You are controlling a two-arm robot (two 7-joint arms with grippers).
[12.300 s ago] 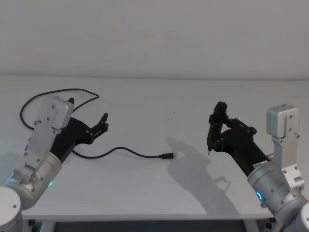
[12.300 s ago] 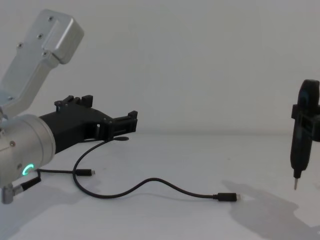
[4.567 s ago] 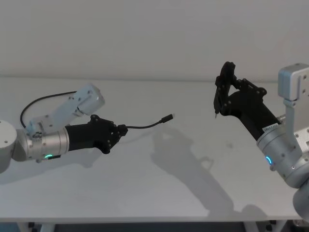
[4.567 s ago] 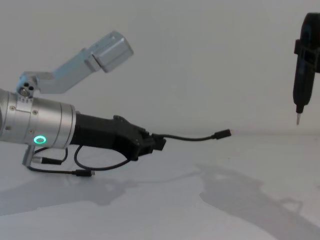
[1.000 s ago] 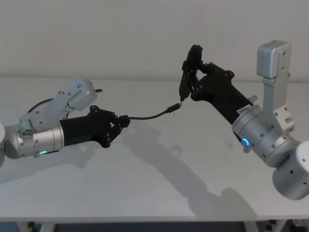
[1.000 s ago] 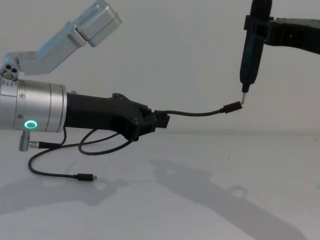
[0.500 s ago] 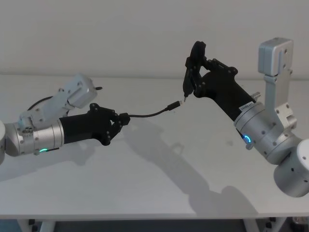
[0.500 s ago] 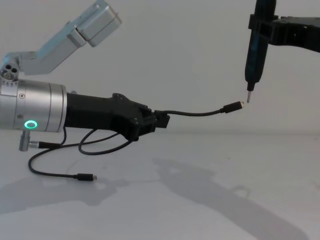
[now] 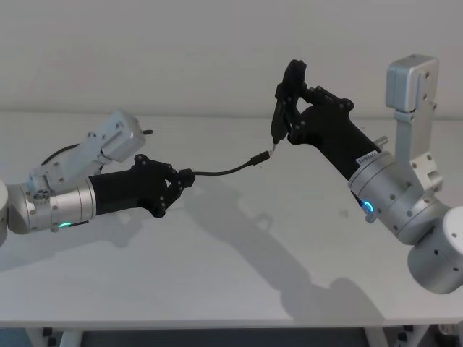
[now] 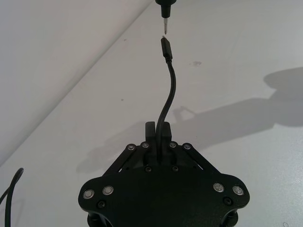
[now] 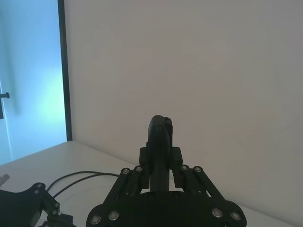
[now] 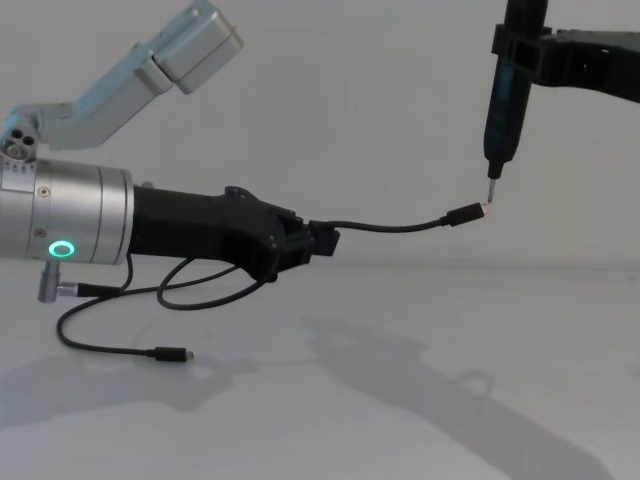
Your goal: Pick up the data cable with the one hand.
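Right gripper [image 9: 283, 108] had nudged its pointed tip [image 12: 490, 197] a hair closer to the far plug [image 12: 463, 216] since half a second before; nothing else budged. Nearest the robot, the data cable [image 9: 224, 170] trailed its loose end on the white table [image 9: 239, 275], and the left gripper [image 9: 182, 178] was clamped on the cord, holding it up in the air. From its jaws the cord ran straight out and curved upward, with the plug's metal end right under that tip, touching or not I couldn't tell.

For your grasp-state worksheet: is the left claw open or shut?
Shut on the data cable: the left claw has its jaws pressed against the cord, and the plug hangs in mid-air.
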